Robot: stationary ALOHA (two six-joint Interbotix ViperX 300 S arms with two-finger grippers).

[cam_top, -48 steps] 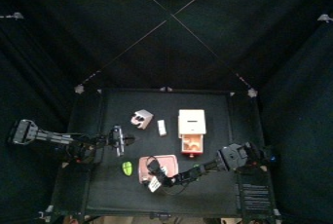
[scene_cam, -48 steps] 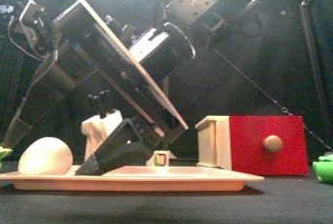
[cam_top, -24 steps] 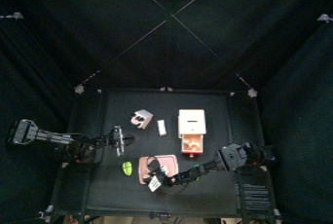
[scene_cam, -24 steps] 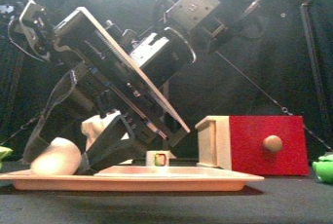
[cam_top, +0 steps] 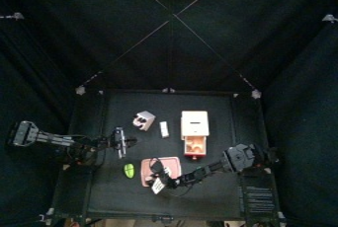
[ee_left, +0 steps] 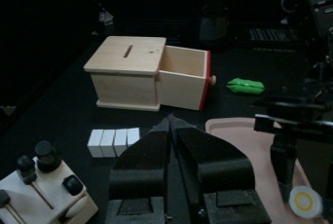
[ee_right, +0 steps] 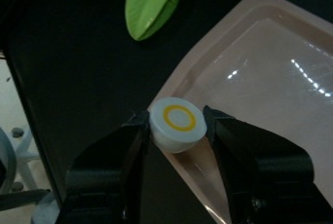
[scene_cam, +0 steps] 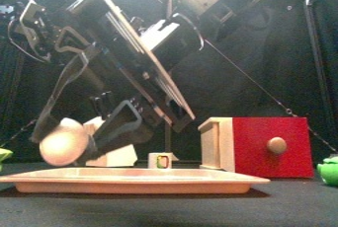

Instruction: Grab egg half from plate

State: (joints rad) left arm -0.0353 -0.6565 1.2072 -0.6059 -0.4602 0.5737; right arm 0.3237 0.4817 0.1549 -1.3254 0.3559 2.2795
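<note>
Clearly the right gripper [ee_right: 178, 148] has its two black jaws pressed on either side of the egg half [ee_right: 178, 121], whose flat cut face with its yellow yolk ring looks straight toward the wrist camera; the jaws stand fairly wide because the egg itself fills the gap between them. From the front the egg half [scene_cam: 61, 142] hangs clear above the plate [scene_cam: 172, 182], no longer resting on its pink surface, so the pick looks essentially made, with what remains being to carry it away. Gripping across the rounded sides rather than the flat face probably gives the pads something to seat against, though a smooth rounded shell could slip if the squeeze is light. The plate lies flat near the table's front edge, and its shallow rim explains the slanted approach of the arm [scene_cam: 138, 63] from above. Just beyond the plate's edge lies a green leaf-shaped piece [ee_right: 152, 2]. Behind the plate stands the wooden box [ee_left: 136, 72] with its red-fronted drawer [scene_cam: 272, 145] and a few small white blocks [ee_left: 113, 140], all well clear of the lift. Over on its own side the left gripper [ee_left: 178, 160] rests apart from the work, its jaws nearly together and holding nothing
</note>
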